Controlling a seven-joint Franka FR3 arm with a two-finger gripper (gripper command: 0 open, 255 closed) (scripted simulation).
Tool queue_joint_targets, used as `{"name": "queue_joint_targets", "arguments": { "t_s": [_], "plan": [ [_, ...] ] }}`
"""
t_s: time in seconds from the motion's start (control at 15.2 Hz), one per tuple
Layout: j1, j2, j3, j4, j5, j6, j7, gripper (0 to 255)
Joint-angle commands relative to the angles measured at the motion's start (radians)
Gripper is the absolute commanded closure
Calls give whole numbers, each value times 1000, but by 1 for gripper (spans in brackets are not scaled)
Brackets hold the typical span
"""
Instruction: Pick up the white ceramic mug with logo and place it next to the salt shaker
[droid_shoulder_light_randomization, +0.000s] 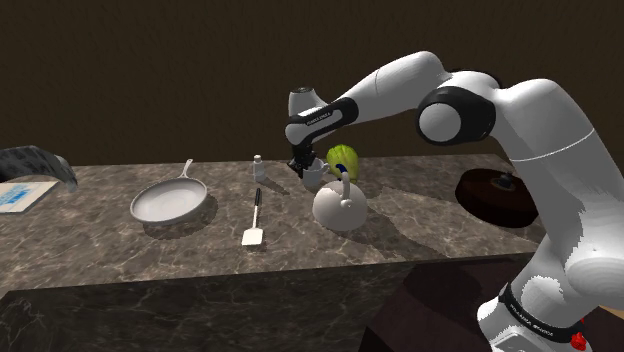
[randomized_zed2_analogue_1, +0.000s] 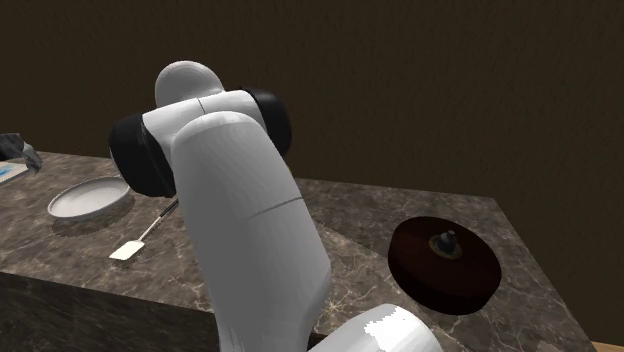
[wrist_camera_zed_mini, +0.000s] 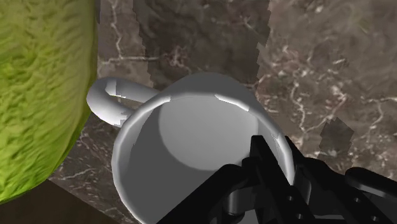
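The mug (wrist_camera_zed_mini: 184, 146) is plain white with no marking in sight. It stands upright toward the far side of the dark marbled counter (droid_shoulder_light_randomization: 420, 238), directly under the gripper (droid_shoulder_light_randomization: 300, 166). From the shoulder view it cannot be told whether its base rests on the stone or hangs just above it.

In the wrist view the mug's mouth faces the camera and its handle (wrist_camera_zed_mini: 109, 95) points toward a green, leafy-textured head (wrist_camera_zed_mini: 38, 95) just beside it. The black fingers (wrist_camera_zed_mini: 262, 159) stand close together astride the mug's wall opposite the handle. One is inside the rim and one outside, pinching the wall between them.

In the shoulder view the green head (droid_shoulder_light_randomization: 343, 159) sits just right of the mug and slightly farther back. A white kettle (droid_shoulder_light_randomization: 337, 208) with a dark handle stands nearer, close to the mug's right. The salt shaker (droid_shoulder_light_randomization: 257, 168) – small and pale – stands apart on the mug's left, at about the same depth. A spatula (droid_shoulder_light_randomization: 254, 225) lies nearer than the shaker, its blade toward the counter's near edge. A pale frying pan (droid_shoulder_light_randomization: 168, 204) lies farther to that view's left.

Well apart on the shoulder view's right lies a dark brown round thing with a knob (droid_shoulder_light_randomization: 495, 200). In the second exterior view the white arm (randomized_zed2_analogue_1: 240, 220) rises in the foreground, with this round thing (randomized_zed2_analogue_1: 445, 262) to its right – the pan (randomized_zed2_analogue_1: 90, 198) and spatula (randomized_zed2_analogue_1: 140, 240) to its left.
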Motion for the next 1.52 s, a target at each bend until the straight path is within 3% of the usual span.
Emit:
{"name": "queue_joint_targets", "arguments": {
  "t_s": [0.0, 0.33, 0.4, 0.73, 0.99, 1.45],
  "plan": [
    [1, 0, 0, -6, 0, 7, 1, 255],
    [1, 0, 0, -6, 0, 7, 1, 255],
    [1, 0, 0, -6, 0, 7, 1, 0],
    [1, 0, 0, -6, 0, 7, 1, 0],
    [8, -77, -3, -6, -4, -70, 3, 0],
    [8, -77, -3, -6, -5, -70, 3, 0]
  ]
}}
